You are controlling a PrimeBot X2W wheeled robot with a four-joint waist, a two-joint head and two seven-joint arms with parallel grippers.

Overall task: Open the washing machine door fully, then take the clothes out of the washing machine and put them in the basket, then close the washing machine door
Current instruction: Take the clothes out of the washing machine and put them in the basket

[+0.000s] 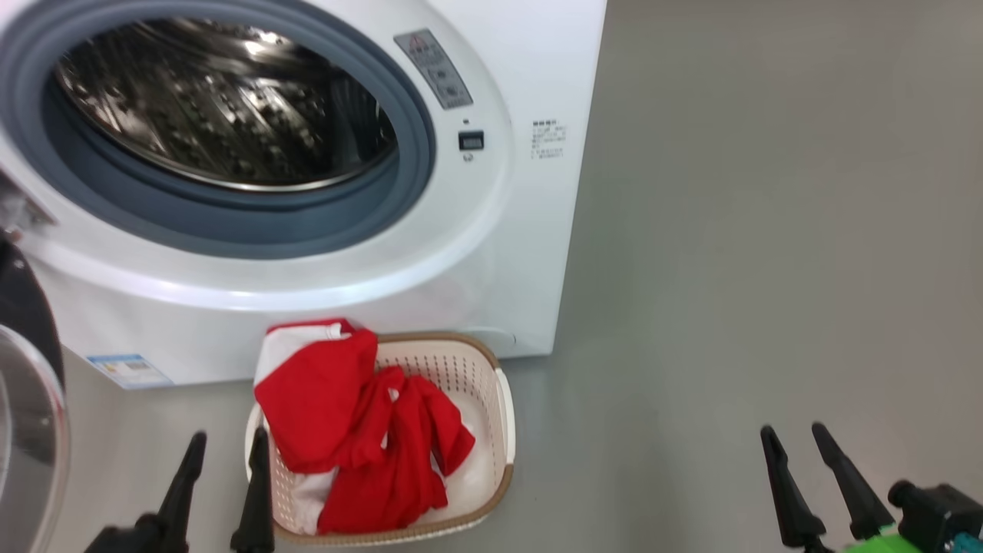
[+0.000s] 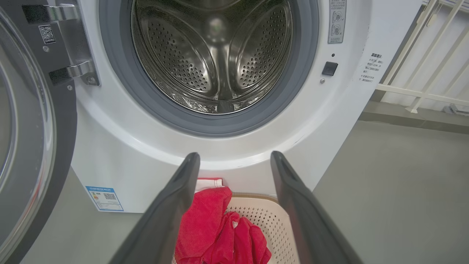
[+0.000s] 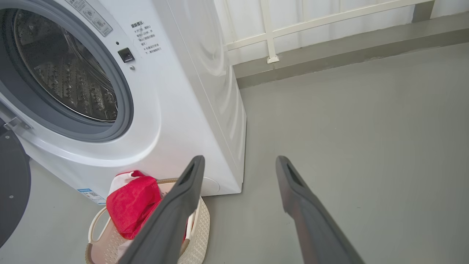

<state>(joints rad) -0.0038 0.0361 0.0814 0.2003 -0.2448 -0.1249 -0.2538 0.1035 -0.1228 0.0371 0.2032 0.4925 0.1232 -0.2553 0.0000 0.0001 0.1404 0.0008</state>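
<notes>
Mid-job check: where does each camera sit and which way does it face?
Head view: on the head, looking forward and down at the washing machine and basket; left end effector lower left, right end effector lower right.
Left wrist view: on the left wrist, facing into the drum, door at left; left end effector at bottom.
Right wrist view: on the right wrist, facing the washing machine obliquely, railing beyond; right end effector at bottom.
Shared: all show the clothes in the basket.

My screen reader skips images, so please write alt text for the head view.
Red clothes lie in a cream basket before a white washing machine, its drum empty and its door open at left. The left gripper and right gripper are open, holding nothing.
</notes>
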